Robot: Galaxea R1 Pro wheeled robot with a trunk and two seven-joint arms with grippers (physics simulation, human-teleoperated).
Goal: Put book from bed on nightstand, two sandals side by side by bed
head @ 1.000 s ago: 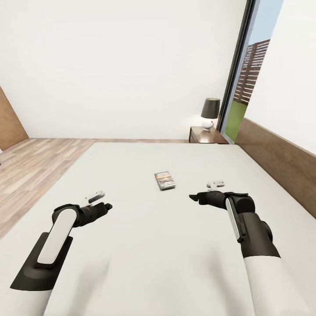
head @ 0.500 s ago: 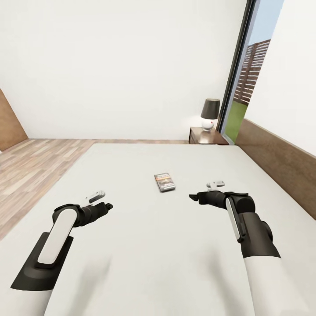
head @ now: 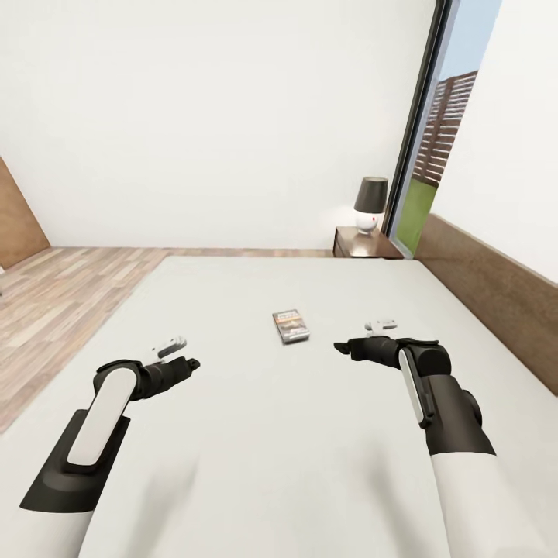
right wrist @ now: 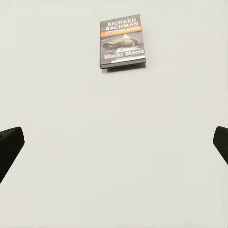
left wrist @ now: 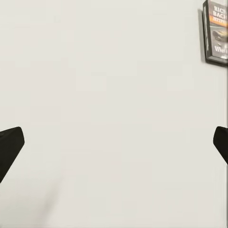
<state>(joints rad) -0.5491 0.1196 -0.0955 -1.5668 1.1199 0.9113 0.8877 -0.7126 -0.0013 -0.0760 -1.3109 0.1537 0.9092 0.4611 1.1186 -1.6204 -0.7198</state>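
A small dark paperback, the book [head: 291,325], lies flat on the off-white mattress of the bed [head: 256,434], near its middle. In the right wrist view the book [right wrist: 122,42] shows white lettering and an orange band, a good way ahead of the fingertips. At the edge of the left wrist view the book [left wrist: 216,32] is partly cut off. My left gripper [head: 192,363] hovers over the mattress to the book's near left, open and empty. My right gripper [head: 339,346] hovers to the book's near right, open and empty. A dark-brown nightstand [head: 364,242] stands beyond the bed's far right corner. The sandals are out of view.
A lamp [head: 370,204] with a dark shade stands on the nightstand. A brown wood headboard [head: 496,287] runs along the bed's right side. Wood-plank floor [head: 54,302] lies to the bed's left. A tall window [head: 438,132] is behind the nightstand.
The whole view has shifted slightly, so the camera has moved a little. Both arms hold the same pose over the mattress, and the book lies where it was.
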